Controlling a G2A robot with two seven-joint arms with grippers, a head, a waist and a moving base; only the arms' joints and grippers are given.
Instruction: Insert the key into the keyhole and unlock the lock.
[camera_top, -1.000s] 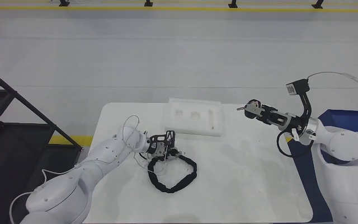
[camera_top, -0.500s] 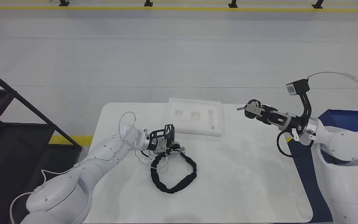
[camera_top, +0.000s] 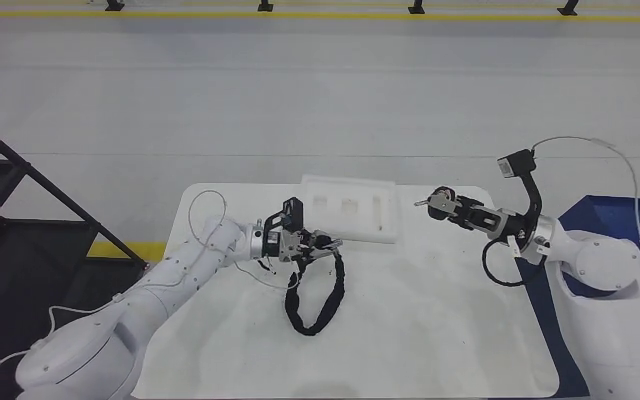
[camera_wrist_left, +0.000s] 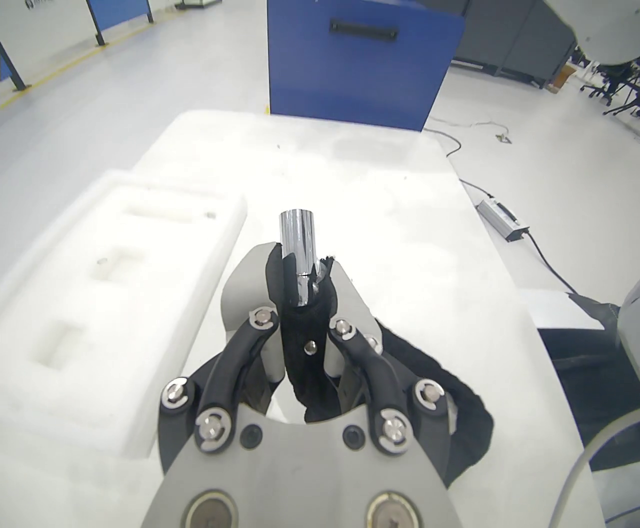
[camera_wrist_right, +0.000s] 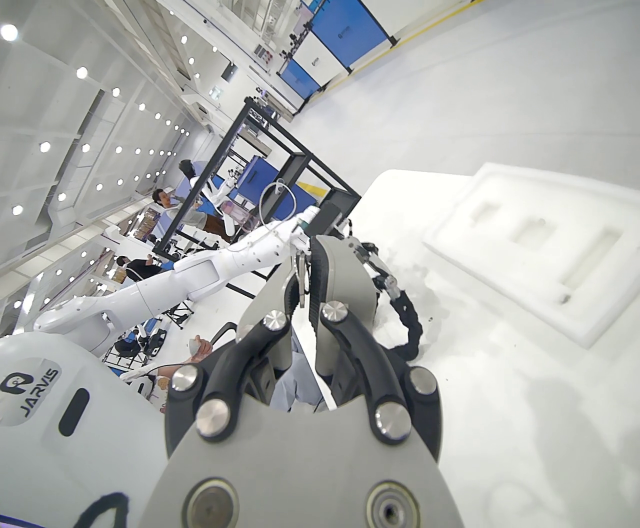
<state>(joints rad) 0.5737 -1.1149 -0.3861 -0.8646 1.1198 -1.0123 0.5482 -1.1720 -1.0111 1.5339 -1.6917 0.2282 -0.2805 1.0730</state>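
Fingers (camera_wrist_left: 350, 295) of the left gripper (camera_wrist_left: 300, 256) pinch the lock (camera_wrist_left: 297, 230) beside the foam tray (camera_wrist_left: 165, 300).

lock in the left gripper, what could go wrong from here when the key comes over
1. The left gripper pinches the lock by its fabric sleeve; the trailing chain loop could twist the cylinder off line.
2. The key in the right gripper is apart from it, both in the air, so it may miss the keyhole.

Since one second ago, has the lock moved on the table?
Yes. The lock, held by the left gripper, has shifted toward the foam tray; its held end is now near the tray's edge.
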